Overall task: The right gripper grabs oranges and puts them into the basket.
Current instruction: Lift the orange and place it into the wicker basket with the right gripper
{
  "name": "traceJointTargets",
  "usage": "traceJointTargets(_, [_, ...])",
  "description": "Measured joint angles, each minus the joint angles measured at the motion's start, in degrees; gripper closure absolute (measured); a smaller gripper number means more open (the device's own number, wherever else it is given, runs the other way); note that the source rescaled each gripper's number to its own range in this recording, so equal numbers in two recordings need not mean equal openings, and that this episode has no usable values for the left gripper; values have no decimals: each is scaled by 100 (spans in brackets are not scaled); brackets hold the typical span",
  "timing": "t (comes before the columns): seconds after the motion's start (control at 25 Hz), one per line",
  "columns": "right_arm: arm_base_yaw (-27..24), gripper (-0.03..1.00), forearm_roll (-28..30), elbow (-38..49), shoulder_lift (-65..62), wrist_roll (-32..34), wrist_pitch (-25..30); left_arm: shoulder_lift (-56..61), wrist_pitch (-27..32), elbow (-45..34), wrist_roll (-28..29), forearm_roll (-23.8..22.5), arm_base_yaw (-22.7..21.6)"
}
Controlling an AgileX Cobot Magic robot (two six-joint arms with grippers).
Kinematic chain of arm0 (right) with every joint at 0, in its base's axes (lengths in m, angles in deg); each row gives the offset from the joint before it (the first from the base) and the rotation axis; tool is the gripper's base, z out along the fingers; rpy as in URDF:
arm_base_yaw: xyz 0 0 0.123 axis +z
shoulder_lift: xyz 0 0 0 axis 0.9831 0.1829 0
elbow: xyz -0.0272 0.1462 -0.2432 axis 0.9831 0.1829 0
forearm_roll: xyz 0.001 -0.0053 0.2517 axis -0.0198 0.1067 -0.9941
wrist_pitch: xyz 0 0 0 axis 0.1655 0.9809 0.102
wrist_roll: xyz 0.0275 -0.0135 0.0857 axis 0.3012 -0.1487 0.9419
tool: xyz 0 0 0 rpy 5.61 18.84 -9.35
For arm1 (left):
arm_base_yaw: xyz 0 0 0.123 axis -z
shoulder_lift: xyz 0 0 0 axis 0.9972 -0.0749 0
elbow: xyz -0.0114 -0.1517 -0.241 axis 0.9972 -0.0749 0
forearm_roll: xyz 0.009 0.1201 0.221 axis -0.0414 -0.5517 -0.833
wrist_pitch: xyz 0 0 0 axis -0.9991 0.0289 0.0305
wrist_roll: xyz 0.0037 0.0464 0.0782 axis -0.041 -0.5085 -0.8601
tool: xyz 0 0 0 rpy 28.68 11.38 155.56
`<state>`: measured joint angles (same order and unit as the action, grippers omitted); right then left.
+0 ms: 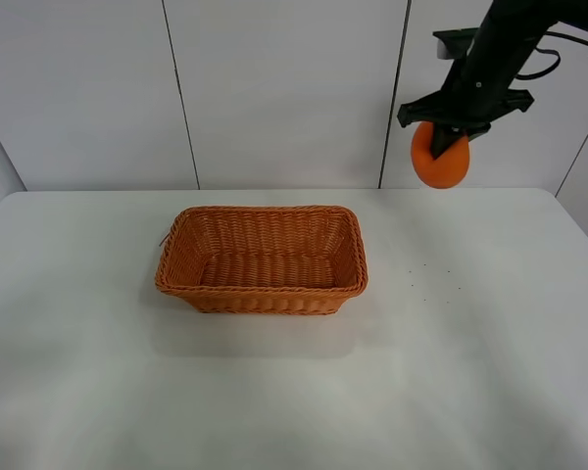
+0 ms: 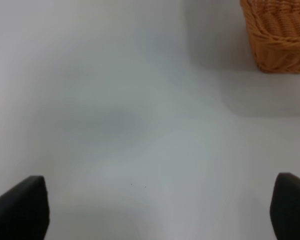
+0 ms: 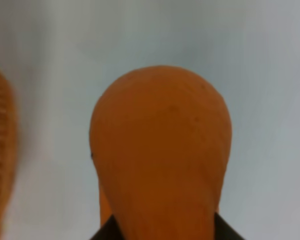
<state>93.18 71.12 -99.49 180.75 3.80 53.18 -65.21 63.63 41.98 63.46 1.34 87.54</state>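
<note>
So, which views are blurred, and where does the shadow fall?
Right wrist view: the orange is soft and close, the basket edge smeared. Exterior high view: sharp, with a faint shadow before the basket. Left wrist view: mildly soft.

Matte white worktop [image 1: 490, 392] (dark specks [image 1: 431, 279] toward the right edge); behind its far edge, pale wall panels [image 1: 274, 88], dark vertical seams [image 1: 179, 93].
</note>
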Motion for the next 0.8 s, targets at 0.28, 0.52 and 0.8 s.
traceJointTargets(0.28, [1302,97,-23,-99,110,200,-134,0,0,0,0,0,0])
traceJointTargets(0.52, [2206,97,-70,-110,825,340,-942,0,0,0,0,0,0])
traceJointTargets(0.8, [2397,82,-69,-110,1758,544,-1430,0,0,0,0,0,0])
